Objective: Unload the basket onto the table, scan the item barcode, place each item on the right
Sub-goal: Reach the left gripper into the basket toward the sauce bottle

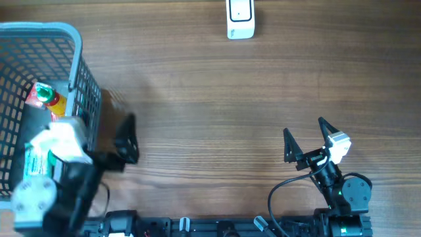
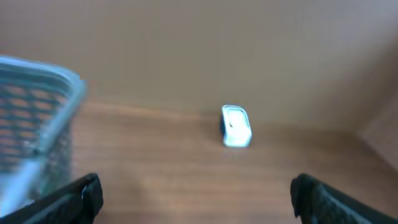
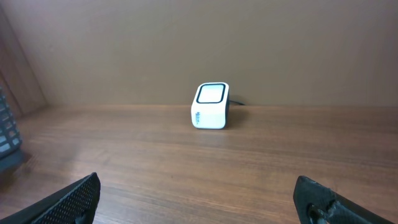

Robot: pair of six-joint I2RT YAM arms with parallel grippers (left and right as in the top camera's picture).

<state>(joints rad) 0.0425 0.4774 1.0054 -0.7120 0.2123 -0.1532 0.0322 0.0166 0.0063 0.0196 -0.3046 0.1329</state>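
The white barcode scanner point(image 1: 240, 18) stands at the far edge of the wooden table; it also shows in the left wrist view point(image 2: 236, 126) and the right wrist view point(image 3: 210, 106). Items lie in the blue-grey mesh basket point(image 1: 75, 49) at the left: a red and green one point(image 1: 43, 95) and a green and white packet point(image 1: 33, 164), partly hidden by my left arm. My left gripper point(image 1: 127, 139) point(image 2: 196, 190) is open and empty just right of the basket. Open and empty too, my right gripper point(image 1: 306, 131) point(image 3: 198, 186) hovers at the near right, facing the scanner.
The basket's rim point(image 2: 37, 93) fills the left of the blurred left wrist view, and its dark edge point(image 3: 6, 143) shows at the left of the right wrist view. Bare wood lies between the grippers and the scanner.
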